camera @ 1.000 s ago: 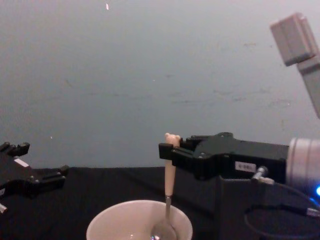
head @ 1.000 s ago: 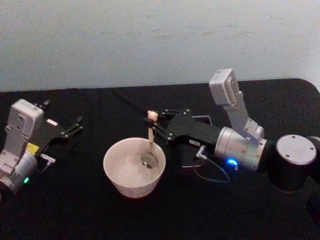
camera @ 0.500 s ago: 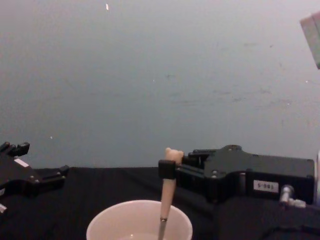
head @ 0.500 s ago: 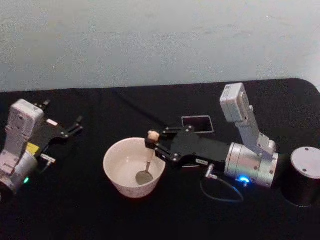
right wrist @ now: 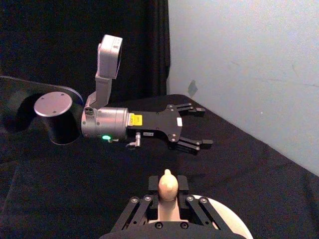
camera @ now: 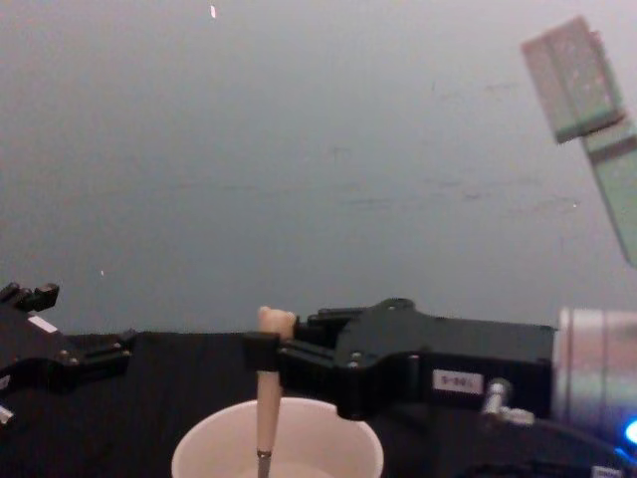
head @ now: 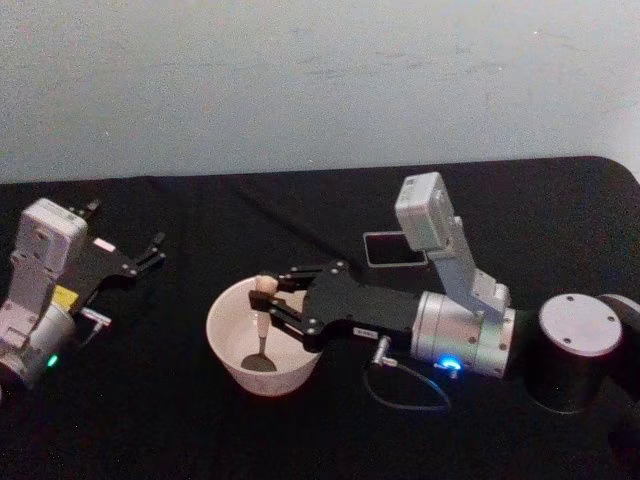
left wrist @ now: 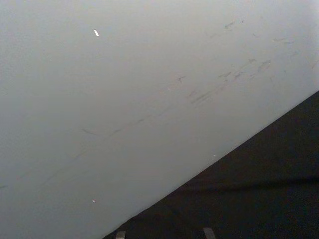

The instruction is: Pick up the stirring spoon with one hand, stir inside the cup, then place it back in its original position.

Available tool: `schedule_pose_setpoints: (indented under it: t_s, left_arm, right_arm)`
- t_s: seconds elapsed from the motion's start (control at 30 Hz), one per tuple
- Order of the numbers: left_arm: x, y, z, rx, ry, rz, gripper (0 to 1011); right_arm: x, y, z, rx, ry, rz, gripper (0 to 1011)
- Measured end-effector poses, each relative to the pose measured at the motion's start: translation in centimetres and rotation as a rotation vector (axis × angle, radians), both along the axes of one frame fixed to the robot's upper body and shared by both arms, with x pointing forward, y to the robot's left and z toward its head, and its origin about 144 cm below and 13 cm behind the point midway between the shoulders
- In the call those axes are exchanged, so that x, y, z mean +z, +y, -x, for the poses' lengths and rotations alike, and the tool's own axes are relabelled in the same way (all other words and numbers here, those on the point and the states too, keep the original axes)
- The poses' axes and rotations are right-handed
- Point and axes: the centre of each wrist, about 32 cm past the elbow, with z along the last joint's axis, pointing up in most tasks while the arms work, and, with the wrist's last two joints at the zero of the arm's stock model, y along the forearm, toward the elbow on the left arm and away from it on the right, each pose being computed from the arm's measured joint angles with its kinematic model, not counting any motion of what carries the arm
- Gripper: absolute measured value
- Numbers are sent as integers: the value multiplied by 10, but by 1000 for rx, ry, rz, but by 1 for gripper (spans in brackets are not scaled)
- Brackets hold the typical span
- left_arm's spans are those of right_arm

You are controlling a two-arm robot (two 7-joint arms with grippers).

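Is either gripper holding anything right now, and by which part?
The right gripper holds the stirring spoon by its upper handle; the left gripper holds nothing.

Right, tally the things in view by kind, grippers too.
spoon: 1
cup: 1
holder: 1
grippers: 2, the left gripper and the right gripper
total: 5

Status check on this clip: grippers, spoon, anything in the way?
Right gripper shut on the stirring spoon, upright, bowl down inside the cup. Left gripper open, parked far left. Holder stands behind right gripper; no obstruction seen.
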Motion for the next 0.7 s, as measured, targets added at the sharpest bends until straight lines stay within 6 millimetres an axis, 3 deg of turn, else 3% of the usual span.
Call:
schedule_pose_setpoints:
  t_s: [0.4, 0.7]
  left_arm:
    - [0, 0, 0, 0, 0, 0, 1001]
    - [0, 0, 0, 0, 0, 0, 1001]
  right_arm:
    - [0, 19, -20, -41, 7, -3, 214]
    - [2, 20, -34, -105, 5, -9, 214]
